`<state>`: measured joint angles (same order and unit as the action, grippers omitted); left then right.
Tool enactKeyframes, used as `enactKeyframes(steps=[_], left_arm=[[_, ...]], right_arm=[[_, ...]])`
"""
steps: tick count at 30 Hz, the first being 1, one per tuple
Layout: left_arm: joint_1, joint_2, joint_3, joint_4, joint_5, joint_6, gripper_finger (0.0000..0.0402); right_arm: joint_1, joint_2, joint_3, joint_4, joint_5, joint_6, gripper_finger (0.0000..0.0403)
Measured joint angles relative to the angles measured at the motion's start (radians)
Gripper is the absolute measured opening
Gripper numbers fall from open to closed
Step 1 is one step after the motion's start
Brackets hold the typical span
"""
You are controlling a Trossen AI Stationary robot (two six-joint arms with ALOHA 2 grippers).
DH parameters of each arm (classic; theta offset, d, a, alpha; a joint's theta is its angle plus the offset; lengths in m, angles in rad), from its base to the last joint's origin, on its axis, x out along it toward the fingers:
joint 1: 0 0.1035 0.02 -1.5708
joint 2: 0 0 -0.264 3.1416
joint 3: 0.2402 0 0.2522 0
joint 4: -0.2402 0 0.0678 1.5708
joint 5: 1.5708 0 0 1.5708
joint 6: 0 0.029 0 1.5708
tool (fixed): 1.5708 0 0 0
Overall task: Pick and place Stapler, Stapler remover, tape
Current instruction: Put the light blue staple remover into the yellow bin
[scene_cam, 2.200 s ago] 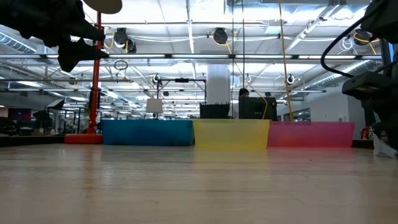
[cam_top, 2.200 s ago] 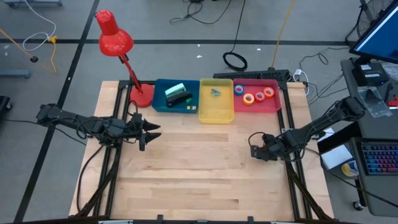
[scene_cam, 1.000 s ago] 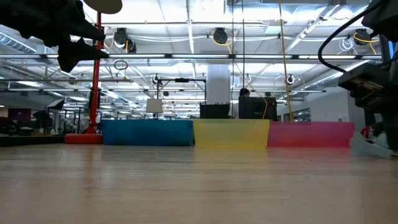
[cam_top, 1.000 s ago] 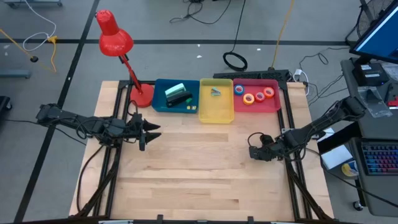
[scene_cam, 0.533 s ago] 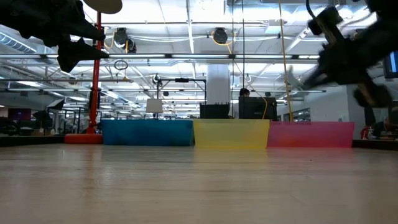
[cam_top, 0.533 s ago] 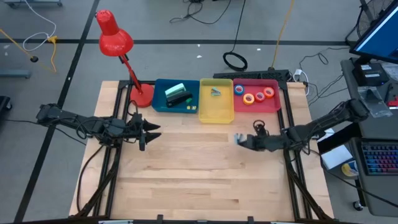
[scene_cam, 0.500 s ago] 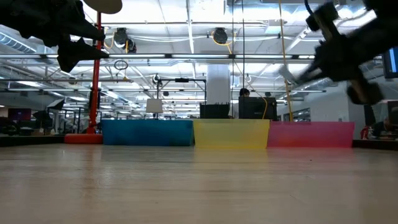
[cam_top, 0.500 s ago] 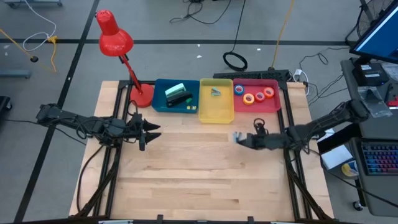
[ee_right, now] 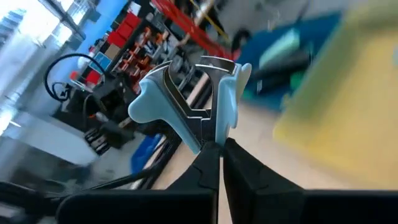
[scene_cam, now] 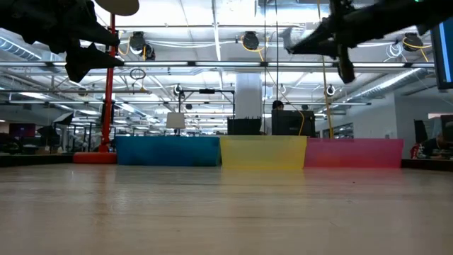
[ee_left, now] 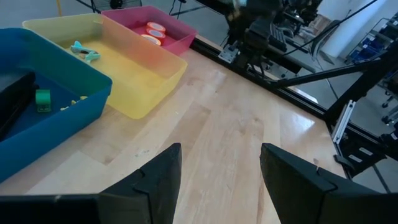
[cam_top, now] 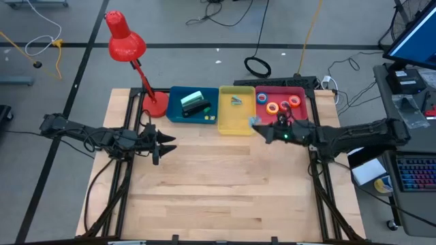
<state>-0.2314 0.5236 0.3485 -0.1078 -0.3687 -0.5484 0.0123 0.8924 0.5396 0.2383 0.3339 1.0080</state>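
My right gripper (cam_top: 259, 127) hangs above the table just in front of the yellow bin (cam_top: 236, 122), shut on a light blue claw-shaped stapler remover (ee_right: 193, 102). In the low view the remover (scene_cam: 290, 37) sits high above the bins. Another stapler remover (cam_top: 236, 101) lies in the yellow bin. A black stapler (cam_top: 196, 107) lies in the blue bin (cam_top: 177, 112). Several tape rolls (cam_top: 278, 105) lie in the red bin (cam_top: 300, 114). My left gripper (cam_top: 165, 144) waits open over the table's left part, with nothing between its fingers (ee_left: 155, 180). My right gripper pinches the stapler remover's narrow end (ee_right: 210, 138) between its two fingertips. The remover's two curved wings (ee_right: 163, 106) spread out beyond the fingers. The fingers lie about level and point toward the table's left. The remover is lifted clear of the table.
The three bins stand side by side along the far edge. A red desk lamp (cam_top: 125, 41) stands at the far left, its base (cam_top: 155, 104) beside the blue bin. Bare wood (cam_top: 218, 184) fills the table's middle and near part.
My right gripper has risen from low near the table's right edge and swung toward the far edge and left, up to the yellow bin. It has tipped from pointing down to about level and rolled, carrying the stapler remover along.
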Motion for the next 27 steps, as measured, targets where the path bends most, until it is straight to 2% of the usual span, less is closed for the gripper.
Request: enactKeyframes(steps=[5, 13, 19, 27], left_arm=[[0.000, 0.000, 0.000, 0.000, 0.000, -0.002, 0.0218], [0.000, 0.000, 0.000, 0.000, 0.000, -0.010, 0.0218], [0.000, 0.000, 0.000, -0.004, 0.000, -0.007, 0.0218], [0.000, 0.000, 0.000, -0.013, 0.000, -0.006, 0.0218]], right_arm=[[-0.109, 0.073, 0.133, -0.084, -0.056, -0.232, 0.0000], [-0.265, 0.318, 0.408, -0.478, -0.086, -0.504, 0.0000], [-0.358, 0.527, 0.561, -0.558, -0.205, -0.671, 0.0000], [-0.445, 0.750, 0.708, -0.697, -0.269, -0.846, 0.0000]])
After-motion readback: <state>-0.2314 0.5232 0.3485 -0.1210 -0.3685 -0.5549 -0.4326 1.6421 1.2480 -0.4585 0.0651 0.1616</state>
